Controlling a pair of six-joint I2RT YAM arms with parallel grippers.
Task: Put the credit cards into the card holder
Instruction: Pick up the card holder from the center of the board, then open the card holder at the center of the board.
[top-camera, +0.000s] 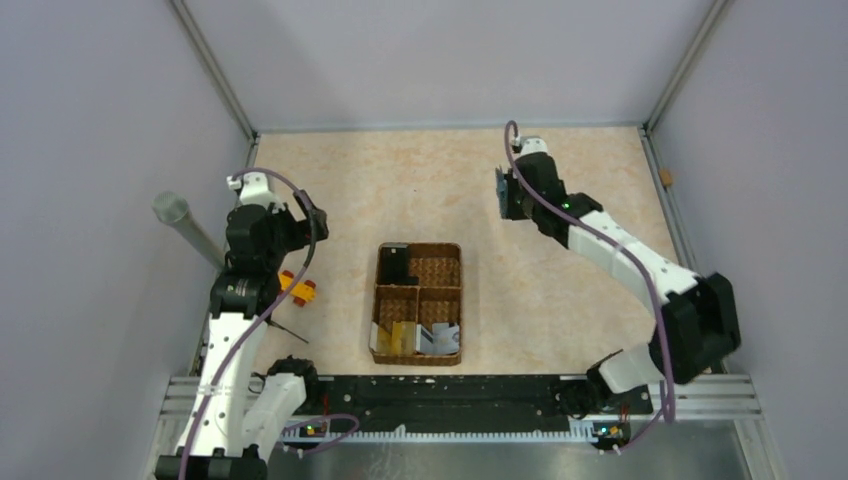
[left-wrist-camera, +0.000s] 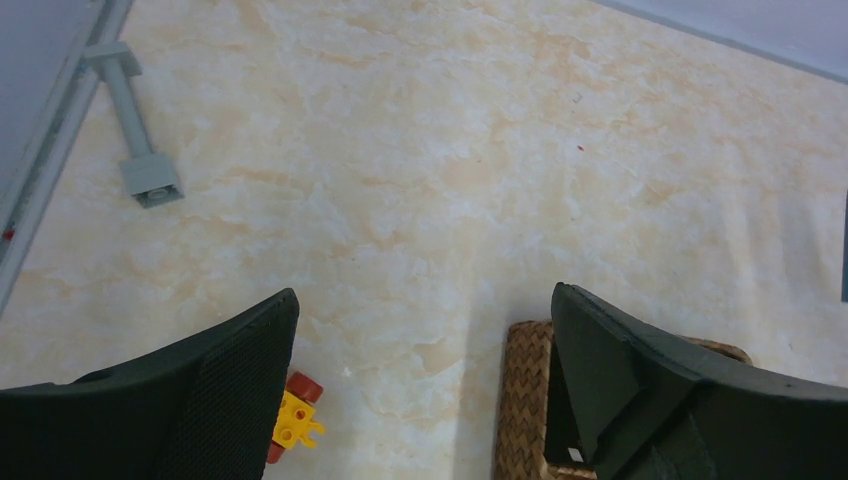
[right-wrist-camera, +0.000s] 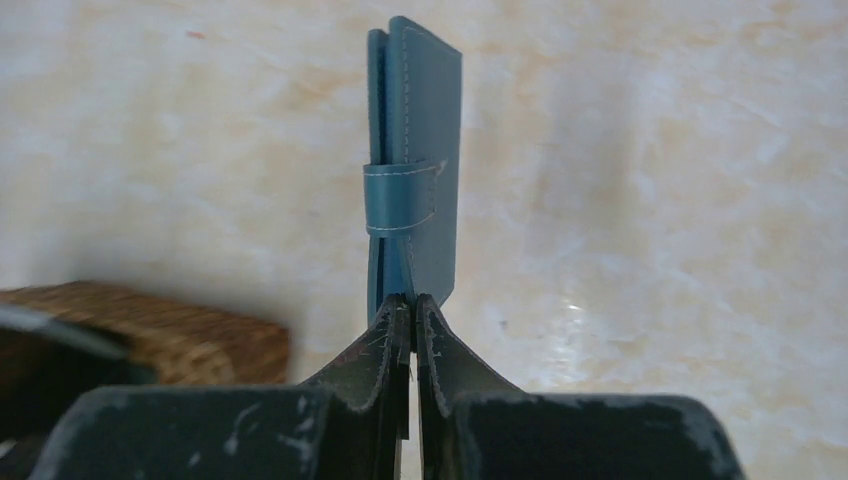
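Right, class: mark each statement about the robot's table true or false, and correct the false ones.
1. The right gripper has its fingers shut on the teal card holder. True.
2. The left gripper is clamped on the toy block. False: its fingers stand wide open and hold nothing, and the block lies on the table.
3. The credit cards sit in the wicker basket, in the compartments nearest the arm bases. True.
4. The card holder lies inside the basket. False: the right gripper holds it, away from the basket.
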